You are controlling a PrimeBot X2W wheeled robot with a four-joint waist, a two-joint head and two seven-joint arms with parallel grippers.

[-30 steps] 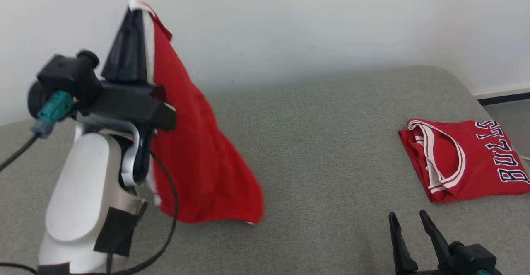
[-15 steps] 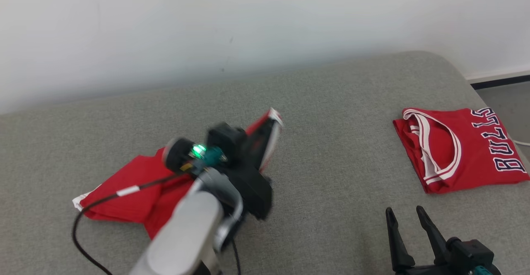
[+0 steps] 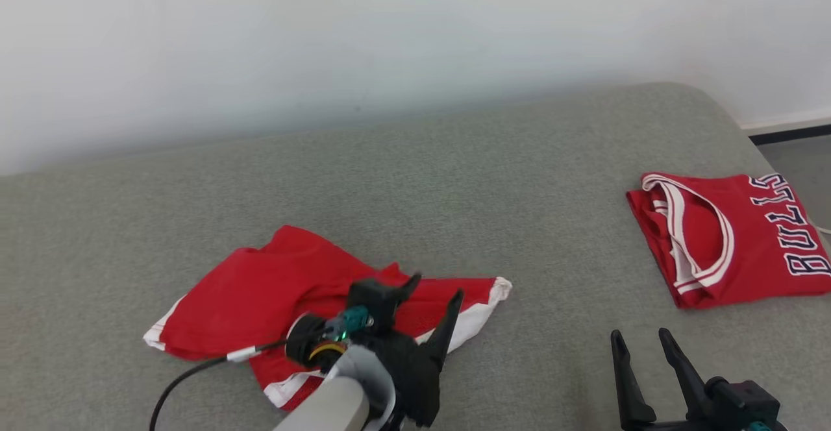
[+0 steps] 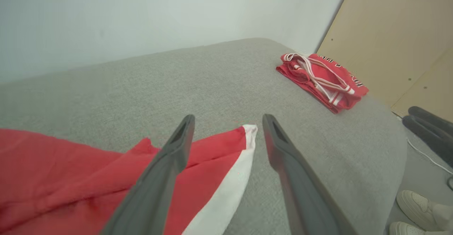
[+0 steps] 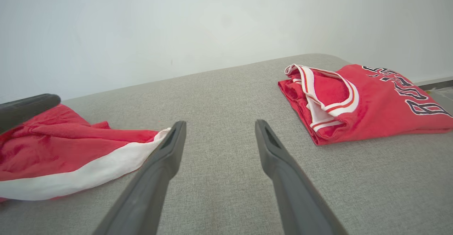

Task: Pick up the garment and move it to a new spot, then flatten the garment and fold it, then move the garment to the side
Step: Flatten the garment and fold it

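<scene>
Red garment (image 3: 272,288), thin and rumpled with a white band along its edge, lies loose on the grey woven cushion (image 3: 454,191), left of centre. Left tool (image 3: 435,287) hangs over the banded corner, fingers spread wide, gripping nothing; right tool (image 3: 639,335) is likewise spread and empty. A folded red jersey (image 3: 727,236) with dark lettering sits well apart at the right.
</scene>
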